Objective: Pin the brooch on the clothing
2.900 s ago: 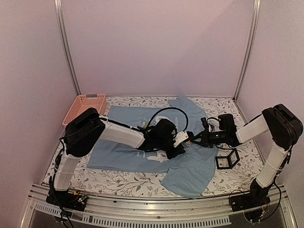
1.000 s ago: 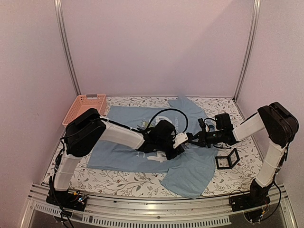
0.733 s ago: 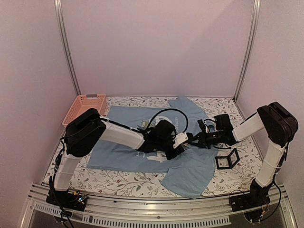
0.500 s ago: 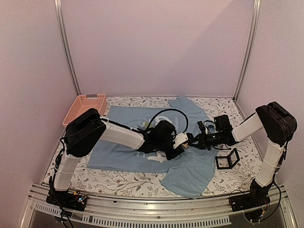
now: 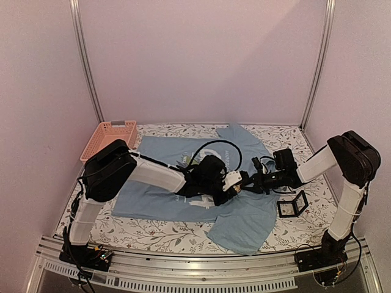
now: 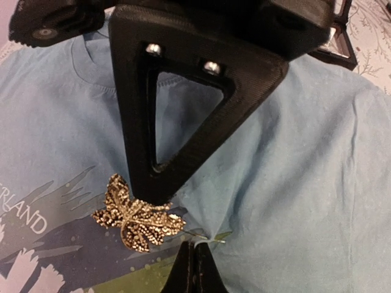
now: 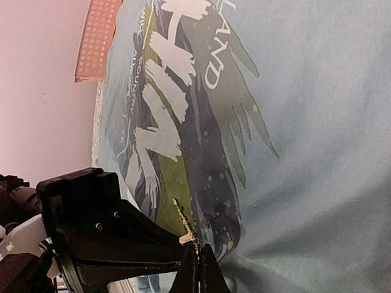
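Centrally on the bench (image 5: pixel 177 235), the clothing (image 5: pixel 153 152) lies spread flat with its printed chest facing up, and both arms reach in low over it until their tools nearly meet. The right tool (image 7: pixel 197 256) has its fingers pressed together on the brooch (image 7: pixel 183 224), which shows edge-on in the right wrist view, directly above the fingertips. In the left wrist view the brooch (image 6: pixel 137 217) lies face-up over the grey and yellow-green streaks of the print, with the tip of the right tool (image 6: pixel 149 194) touching its upper edge. The left tool (image 6: pixel 194 253) sits just beside the brooch, lower and to the right, fingers together. A thin pin shaft (image 6: pixel 201 235) runs from the brooch to a small pucker in the fabric just above those tips; whether cloth is pinched between them cannot be told. A pink basket (image 5: pixel 110 137) stands at the far left corner, and a small black frame box (image 5: pixel 292 204) sits near the right arm.
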You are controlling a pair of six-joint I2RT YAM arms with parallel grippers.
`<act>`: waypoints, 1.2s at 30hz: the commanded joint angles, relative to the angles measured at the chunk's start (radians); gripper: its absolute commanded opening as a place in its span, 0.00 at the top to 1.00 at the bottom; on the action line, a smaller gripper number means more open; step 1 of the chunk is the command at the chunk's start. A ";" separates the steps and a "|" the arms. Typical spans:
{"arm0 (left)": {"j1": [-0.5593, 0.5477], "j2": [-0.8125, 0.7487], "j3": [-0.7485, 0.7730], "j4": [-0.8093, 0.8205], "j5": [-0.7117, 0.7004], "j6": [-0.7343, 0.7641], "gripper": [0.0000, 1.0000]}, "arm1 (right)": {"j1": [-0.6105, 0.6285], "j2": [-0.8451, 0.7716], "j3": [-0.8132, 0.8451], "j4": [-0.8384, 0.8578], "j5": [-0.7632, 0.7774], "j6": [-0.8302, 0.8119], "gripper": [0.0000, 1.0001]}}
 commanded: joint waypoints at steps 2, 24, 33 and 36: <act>-0.004 -0.009 -0.010 0.040 -0.024 -0.006 1.00 | 0.016 0.017 -0.026 -0.019 -0.023 -0.020 1.00; 0.000 -0.028 -0.043 0.051 -0.036 -0.044 0.98 | 0.017 -0.085 -0.073 -0.049 -0.083 -0.041 1.00; 0.011 -0.024 -0.044 0.065 -0.015 -0.069 0.92 | 0.044 -0.073 -0.067 -0.052 -0.106 -0.070 1.00; 0.016 -0.033 -0.051 0.056 -0.017 -0.076 0.79 | 0.044 -0.071 -0.053 -0.085 -0.096 -0.094 1.00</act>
